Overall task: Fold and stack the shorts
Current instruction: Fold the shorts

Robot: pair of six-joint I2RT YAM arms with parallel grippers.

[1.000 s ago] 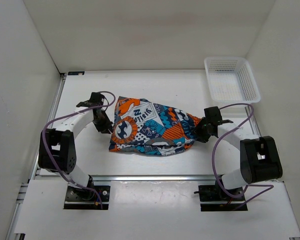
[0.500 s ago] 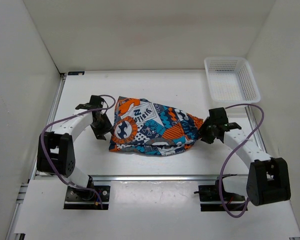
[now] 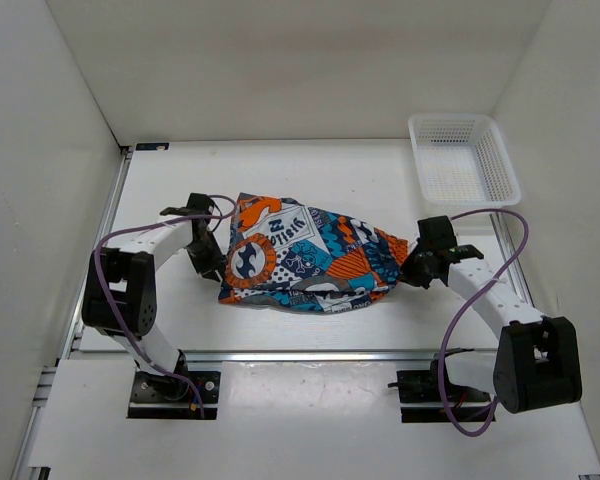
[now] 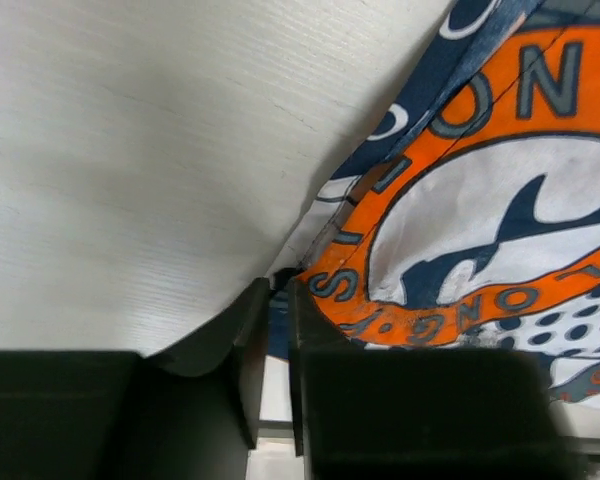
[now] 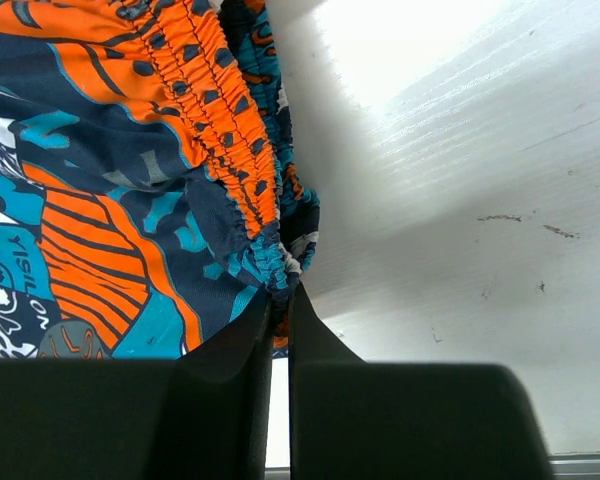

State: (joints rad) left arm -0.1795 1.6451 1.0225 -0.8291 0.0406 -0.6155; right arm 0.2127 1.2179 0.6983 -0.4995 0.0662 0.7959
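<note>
The shorts [image 3: 305,255] lie spread across the middle of the counter [image 3: 310,170], the left hand [image 3: 210,262] slightly open at their left edge and the right hand [image 3: 413,268] pinched closed on their gathered right end, so the first fold looks about to start, and next the 2 hands should probably lift and carry the cloth over together

Those shorts [image 3: 305,258] are loud: patches of orange, navy, teal-blue and white everywhere. There's a round orange badge with navy letters around a white-and-navy middle at the 9 o'clock end, and a white patch with navy lettering towards 12. The gathered waistband [image 5: 215,130] at 3 o'clock is orange with navy dashes. The basket [image 3: 465,160] at 1 o'clock is white mesh. The table [image 3: 380,180] is plain white, and the cable [image 3: 460,318] is purple.
</note>
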